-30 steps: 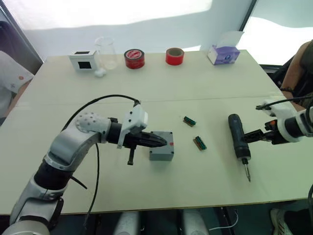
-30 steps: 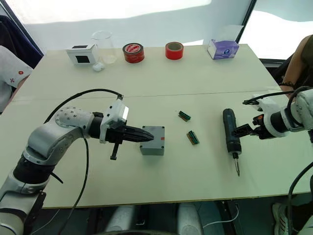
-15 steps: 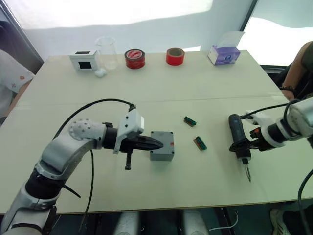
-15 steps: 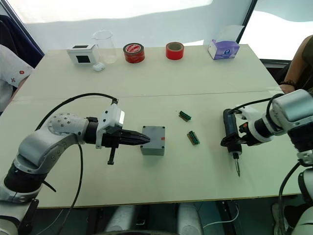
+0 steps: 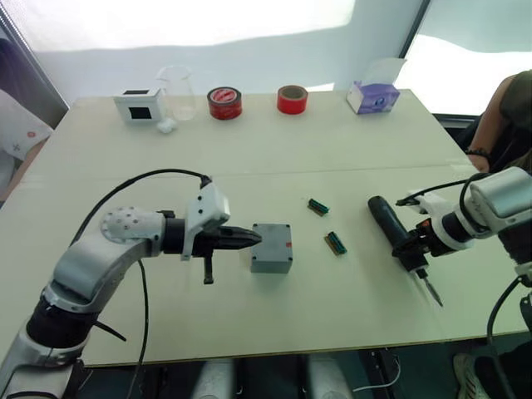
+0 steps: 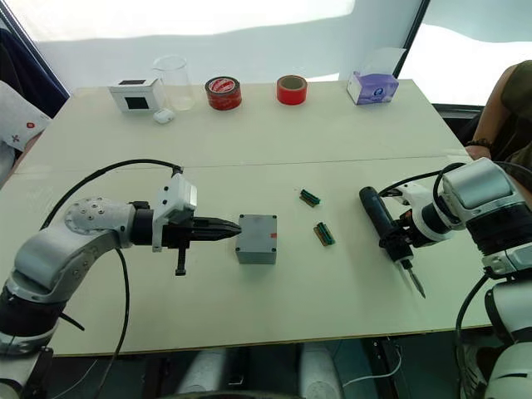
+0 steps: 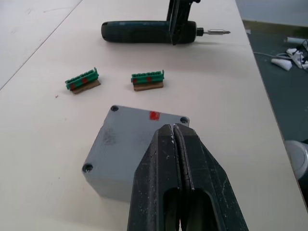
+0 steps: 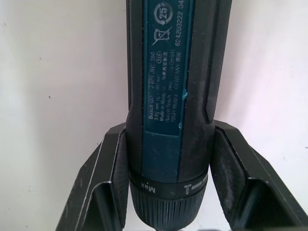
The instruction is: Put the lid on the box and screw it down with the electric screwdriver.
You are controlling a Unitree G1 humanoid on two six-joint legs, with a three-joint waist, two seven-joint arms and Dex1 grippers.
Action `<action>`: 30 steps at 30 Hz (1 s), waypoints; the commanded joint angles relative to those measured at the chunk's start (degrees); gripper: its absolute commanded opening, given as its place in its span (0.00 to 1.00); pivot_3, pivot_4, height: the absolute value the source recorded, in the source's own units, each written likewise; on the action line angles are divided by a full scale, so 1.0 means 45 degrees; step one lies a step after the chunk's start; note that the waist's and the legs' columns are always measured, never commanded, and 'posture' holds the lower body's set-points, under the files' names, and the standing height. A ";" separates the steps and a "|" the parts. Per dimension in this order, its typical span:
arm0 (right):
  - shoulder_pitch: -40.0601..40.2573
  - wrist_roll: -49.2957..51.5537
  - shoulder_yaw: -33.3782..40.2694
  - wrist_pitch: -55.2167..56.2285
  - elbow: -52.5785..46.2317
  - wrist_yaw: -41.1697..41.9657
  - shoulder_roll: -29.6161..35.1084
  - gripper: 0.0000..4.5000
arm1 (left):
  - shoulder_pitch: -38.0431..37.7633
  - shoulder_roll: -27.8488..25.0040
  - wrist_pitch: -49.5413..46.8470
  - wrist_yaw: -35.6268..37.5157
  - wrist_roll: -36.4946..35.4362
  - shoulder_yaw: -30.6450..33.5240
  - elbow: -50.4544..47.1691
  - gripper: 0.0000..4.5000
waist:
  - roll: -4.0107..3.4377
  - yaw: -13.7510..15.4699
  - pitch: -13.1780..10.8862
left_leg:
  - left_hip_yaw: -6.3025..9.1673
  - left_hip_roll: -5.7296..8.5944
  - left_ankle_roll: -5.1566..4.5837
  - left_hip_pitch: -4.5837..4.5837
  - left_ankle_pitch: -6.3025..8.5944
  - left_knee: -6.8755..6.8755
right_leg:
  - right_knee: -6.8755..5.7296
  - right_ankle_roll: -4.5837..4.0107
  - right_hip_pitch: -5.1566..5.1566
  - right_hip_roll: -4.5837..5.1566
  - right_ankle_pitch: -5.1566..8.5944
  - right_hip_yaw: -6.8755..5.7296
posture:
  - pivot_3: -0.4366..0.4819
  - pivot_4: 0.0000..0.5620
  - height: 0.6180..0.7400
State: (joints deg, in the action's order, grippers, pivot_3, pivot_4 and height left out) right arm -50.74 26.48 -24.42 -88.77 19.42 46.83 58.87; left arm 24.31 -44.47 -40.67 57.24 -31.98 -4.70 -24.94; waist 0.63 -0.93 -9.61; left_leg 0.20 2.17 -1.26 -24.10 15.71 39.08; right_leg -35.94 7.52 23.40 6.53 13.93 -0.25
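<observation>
Leftmost, the left gripper [image 5: 256,238] reaches across the table [image 5: 274,158] with its 2 black fingers pressed together and nothing between them; the tips sit just at the near side of the box [image 5: 272,256]. That box rests near the middle of the table with the lid [image 7: 139,137] already on it, a small red mark and corner screw holes showing on the lid's top face. Just right of the box lie 2 small green connector blocks [image 5: 319,206] on the bare surface, one behind the other. Further right, the electric screwdriver [image 5: 389,229] lies slanted with its thin bit pointing toward the front edge. The right gripper [image 5: 409,248] has a finger on each side of the tool near its bit end; the right wrist view shows both fingers [image 8: 108,178] set against the dark body, clamped on it. Whether the tool is off the surface cannot be told. Along the far edge stand a white box with a black screen [image 5: 137,103], a clear beaker [image 5: 176,90], 2 red tape rolls [image 5: 225,101] and a purple tissue box [image 5: 371,96].
</observation>
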 commanded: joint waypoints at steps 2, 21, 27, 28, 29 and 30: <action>-0.0321 -0.1200 0.2229 0.3660 -0.0708 -0.1219 0.0053 0.39 | -0.0005 -0.0323 0.0373 0.0165 0.0047 0.0877 0.0976 0.00 | -0.0043 0.0021 -0.0026 | -0.0006 0.0012 0.0000 -0.0001 0.0000 0.0000 | -0.0005 0.0002 0.0007 0.0013 -0.0001 0.0002 | 0.48 0.27 1.00; 0.5277 0.5826 1.0498 0.7023 -1.1619 -0.5849 -0.8746 0.39 | 0.2428 0.1407 0.1377 0.1775 0.1088 -0.1648 0.3599 0.00 | -0.0107 0.0325 -0.0063 | 0.0016 0.0045 0.0028 -0.0190 -0.0023 0.0015 | -0.0071 0.0007 0.0197 0.0022 -0.0010 0.0005 | 0.48 0.27 1.00; 0.5824 0.5372 0.9453 0.7849 -1.1722 -0.6339 -0.8894 0.39 | 0.2865 0.2431 0.2071 0.2185 0.1688 -0.2348 0.4738 0.00 | -0.0109 0.0263 -0.0063 | 0.0013 0.0035 0.0043 -0.0190 -0.0033 0.0012 | -0.0068 0.0006 0.0199 0.0007 -0.0010 0.0008 | 0.48 0.27 1.00; 0.5831 0.5444 0.9404 0.8021 -1.1725 -0.6382 -0.9047 0.39 | 0.2920 0.2509 0.2323 0.2271 0.1936 -0.2532 0.4949 0.00 | -0.0109 0.0252 -0.0063 | 0.0013 0.0035 0.0036 -0.0190 -0.0029 0.0012 | -0.0069 0.0007 0.0201 0.0007 -0.0010 0.0007 | 0.48 0.27 1.00; 0.5977 0.5194 0.9021 0.8307 -1.1828 -0.6288 -0.9127 0.39 | 0.3017 0.2656 0.2623 0.2272 0.2316 -0.2812 0.5298 0.00 | -0.0108 0.0247 -0.0063 | 0.0012 0.0035 0.0036 -0.0190 -0.0030 0.0012 | -0.0069 0.0007 0.0201 0.0007 -0.0010 0.0008 | 0.48 0.27 1.00; 0.6170 0.4963 0.8634 0.8476 -1.1905 -0.6236 -0.9171 0.39 | 0.3050 0.2782 0.2872 0.2196 0.2655 -0.3012 0.5598 0.00 | -0.0110 0.0252 -0.0061 | 0.0013 0.0034 0.0036 -0.0189 -0.0030 0.0013 | -0.0069 0.0006 0.0201 0.0005 -0.0010 0.0007 | 0.48 0.27 1.00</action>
State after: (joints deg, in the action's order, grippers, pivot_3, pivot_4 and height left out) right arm -22.67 49.07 16.03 -53.80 -30.80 18.11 18.23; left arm 36.98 -32.46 -30.19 66.96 -22.29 -17.19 -0.73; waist 0.13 0.20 -9.88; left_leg 0.25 2.34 -1.09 -24.94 15.58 39.14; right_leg -36.25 7.55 24.30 6.55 13.89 -0.21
